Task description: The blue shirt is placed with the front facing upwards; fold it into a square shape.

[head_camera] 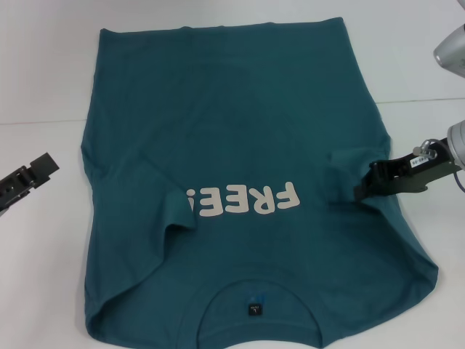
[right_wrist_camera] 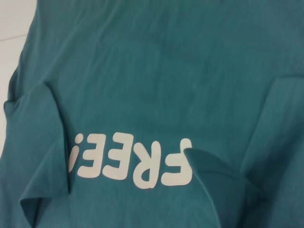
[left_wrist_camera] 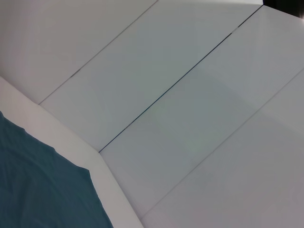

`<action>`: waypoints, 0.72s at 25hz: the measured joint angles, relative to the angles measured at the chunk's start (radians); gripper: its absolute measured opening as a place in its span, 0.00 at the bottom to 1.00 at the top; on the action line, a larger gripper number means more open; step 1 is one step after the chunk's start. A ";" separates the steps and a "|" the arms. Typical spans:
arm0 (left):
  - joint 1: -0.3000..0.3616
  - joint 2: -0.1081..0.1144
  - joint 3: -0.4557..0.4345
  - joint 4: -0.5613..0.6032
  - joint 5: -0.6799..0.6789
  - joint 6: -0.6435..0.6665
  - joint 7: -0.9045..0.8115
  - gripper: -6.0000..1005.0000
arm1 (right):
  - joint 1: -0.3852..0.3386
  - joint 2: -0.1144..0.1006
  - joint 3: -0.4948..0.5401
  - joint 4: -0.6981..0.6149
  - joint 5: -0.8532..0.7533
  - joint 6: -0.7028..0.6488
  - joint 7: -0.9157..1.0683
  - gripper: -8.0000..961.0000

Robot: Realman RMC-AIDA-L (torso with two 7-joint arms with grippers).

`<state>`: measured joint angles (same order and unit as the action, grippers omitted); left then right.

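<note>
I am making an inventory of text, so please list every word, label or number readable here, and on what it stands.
"FREE!": white lettering on the chest of the blue shirt, upside down in the head view.
Neck label: dark, too small to read.
Tag on the right gripper: too small to read.

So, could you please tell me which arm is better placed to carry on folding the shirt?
Probably the right: its pincer is over the blue shirt at the folded-in right sleeve. The left pincer hangs above the table, off the shirt's left edge.
</note>
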<state>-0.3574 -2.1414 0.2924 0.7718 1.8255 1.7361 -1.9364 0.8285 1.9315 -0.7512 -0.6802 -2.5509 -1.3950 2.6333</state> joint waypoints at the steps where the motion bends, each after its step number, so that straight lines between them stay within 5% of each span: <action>1: 0.000 0.000 -0.002 0.000 0.000 0.000 -0.001 0.87 | 0.001 0.000 0.002 0.003 0.001 0.001 -0.005 0.02; 6: 0.000 0.000 -0.020 -0.002 0.000 0.001 -0.002 0.87 | -0.009 -0.004 0.013 0.005 0.059 0.002 -0.031 0.10; 18: 0.002 0.005 -0.052 -0.014 0.000 0.008 -0.008 0.87 | -0.024 -0.016 0.023 0.008 0.141 -0.040 -0.107 0.50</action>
<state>-0.3559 -2.1369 0.2409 0.7573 1.8255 1.7437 -1.9448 0.8042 1.9154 -0.7286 -0.6718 -2.4102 -1.4345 2.5259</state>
